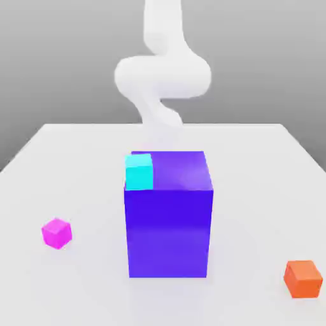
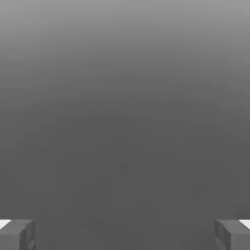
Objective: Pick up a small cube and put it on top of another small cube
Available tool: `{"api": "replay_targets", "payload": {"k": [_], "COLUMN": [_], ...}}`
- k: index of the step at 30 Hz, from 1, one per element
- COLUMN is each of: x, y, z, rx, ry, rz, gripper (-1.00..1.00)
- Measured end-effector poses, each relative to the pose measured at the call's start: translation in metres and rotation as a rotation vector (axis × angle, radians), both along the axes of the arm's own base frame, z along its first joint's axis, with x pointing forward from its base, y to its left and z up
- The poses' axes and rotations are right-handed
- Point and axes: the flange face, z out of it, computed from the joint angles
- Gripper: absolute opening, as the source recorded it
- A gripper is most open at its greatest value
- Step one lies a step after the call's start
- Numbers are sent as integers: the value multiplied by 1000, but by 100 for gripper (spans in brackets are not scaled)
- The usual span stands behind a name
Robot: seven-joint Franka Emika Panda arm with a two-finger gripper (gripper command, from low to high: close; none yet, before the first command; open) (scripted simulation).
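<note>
- The gripper (image 2: 125, 235) is seen in the hand view with its two fingertips (image 2: 17, 234) spread fully wide at the frame's corners; nothing is held between them, and only a grey backdrop is faced.
- The pink cube (image 1: 56, 233) is found on the table (image 1: 76, 165), toward the exterior view's left, well apart from the blue block (image 1: 169, 223).
- A cyan cube (image 1: 139, 171) is perched on the block's top, at its near left corner; an orange cube (image 1: 303, 278) is set far to the right.
- The arm (image 1: 162, 76) is raised behind the block (no approach is judged to have begun).
- The block could be struck on the way to the pink cube if the descent is made too low across it.
- The pink cube could be nudged aside if the fingers are lowered off-centre.
- A stacked cube could slide off if released misaligned.
</note>
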Motion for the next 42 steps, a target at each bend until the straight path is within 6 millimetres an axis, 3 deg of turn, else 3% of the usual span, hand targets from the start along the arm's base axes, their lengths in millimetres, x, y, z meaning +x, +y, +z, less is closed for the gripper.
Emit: {"api": "replay_targets", "payload": {"k": [6,12,19,26,33,34,40,42], "x": [40,36,-14,-104,-112,-112,-112,-112], "y": [-71,-140,-201,-234,-231,-230,-230,-231], "z": [-113,-226,-354,-463,-531,-538,-542,-533], "rx": [203,381,561,707,713,713,714,713], "ry": [144,260,369,444,458,459,456,456], "rz": [-369,-756,-1233,-1751,-1801,-1801,-1801,-1801], "gripper": [0,0,0,0,0,-100,-100,-100]}}
